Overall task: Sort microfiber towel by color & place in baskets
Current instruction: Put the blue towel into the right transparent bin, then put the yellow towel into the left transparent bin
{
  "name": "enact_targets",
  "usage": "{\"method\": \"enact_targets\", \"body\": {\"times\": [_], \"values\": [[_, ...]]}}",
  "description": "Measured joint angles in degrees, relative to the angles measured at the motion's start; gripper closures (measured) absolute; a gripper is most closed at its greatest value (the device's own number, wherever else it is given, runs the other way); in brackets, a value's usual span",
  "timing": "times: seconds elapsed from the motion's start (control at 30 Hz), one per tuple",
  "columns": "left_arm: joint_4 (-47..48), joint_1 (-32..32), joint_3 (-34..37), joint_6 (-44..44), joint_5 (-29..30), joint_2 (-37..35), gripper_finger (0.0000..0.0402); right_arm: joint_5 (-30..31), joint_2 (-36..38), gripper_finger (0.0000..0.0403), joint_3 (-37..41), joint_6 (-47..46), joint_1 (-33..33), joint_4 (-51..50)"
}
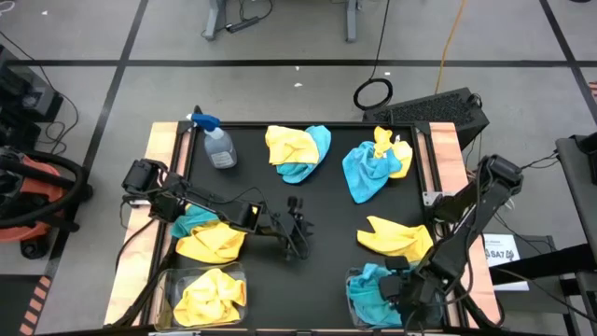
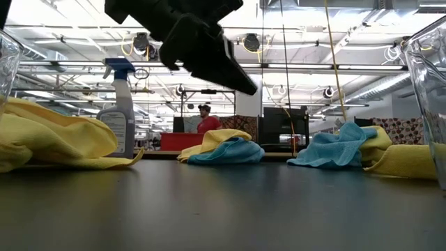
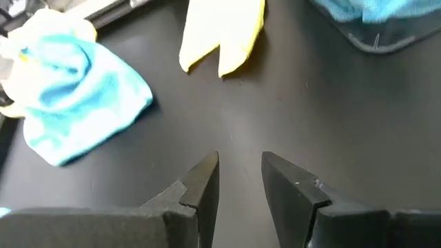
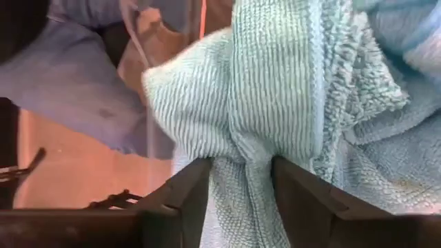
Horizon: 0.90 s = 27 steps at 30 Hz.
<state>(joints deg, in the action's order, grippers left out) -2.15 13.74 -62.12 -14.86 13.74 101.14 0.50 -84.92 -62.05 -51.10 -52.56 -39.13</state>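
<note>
From above, the table [image 1: 308, 210] carries two clear baskets at its near edge, set one toward each arm so that each colour has its own bin; the left basket [image 1: 171, 280] holds a crumpled yellow towel [image 1: 211, 297], the right basket [image 1: 353, 280] a turquoise towel [image 1: 368, 285], and the right gripper [image 1: 403, 291] hangs right over that bin, presumably to drop the cloth in; the left gripper [image 1: 297, 233] sits over bare mat near the middle, clear of the cloth, and seems to be waiting; unsorted towels remain: a yellow one with a blue one beside the left arm [image 1: 207, 238], a yellow one near the right basket [image 1: 396, 238], and two mixed yellow-and-blue heaps at the far side [image 1: 298, 151] [image 1: 373, 163], next to a spray bottle [image 1: 218, 145]; so the sorting looks well short of done. From table height, the far heaps [image 2: 223, 150] [image 2: 341, 148] and the bottle [image 2: 120, 104] stand beyond an empty stretch of mat, with a dark arm overhead and a person far off in the room. In the left wrist view, the left gripper [image 3: 240, 180] shows its fingers a narrow way apart, holding nothing, aimed at bare mat with a blue cloth [image 3: 83, 103] and a yellow one [image 3: 220, 34] ahead. In the right wrist view, the right gripper [image 4: 241, 189] has turquoise cloth [image 4: 289, 89] bunched between its fingers; whether they grip it or have let go I cannot tell.
</note>
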Motion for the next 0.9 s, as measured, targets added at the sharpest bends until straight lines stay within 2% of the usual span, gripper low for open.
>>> {"method": "enact_targets", "body": {"times": [0.3,0.5,0.7,0.9], "values": [[2.18,-1.39,-1.39,-2.71,0.4,-0.02,0.0284,3.23,4.97,0.0234,-0.32,1.02,0.02,0.24],[14.78,-2.29,-5.05,-5.15,7.38,-0.02,0.0284,6.14,7.93,0.0234,-0.34,2.93,-0.01,-0.09],[29.84,-3.39,-9.16,-3.23,7.81,-0.02,0.0284,13.05,10.45,0.0234,-0.36,8.83,0.84,-1.45],[44.09,-4.97,-10.68,2.36,7.77,-0.02,0.0283,20.89,11.84,0.0234,-0.38,11.15,2.91,-8.5]]}}
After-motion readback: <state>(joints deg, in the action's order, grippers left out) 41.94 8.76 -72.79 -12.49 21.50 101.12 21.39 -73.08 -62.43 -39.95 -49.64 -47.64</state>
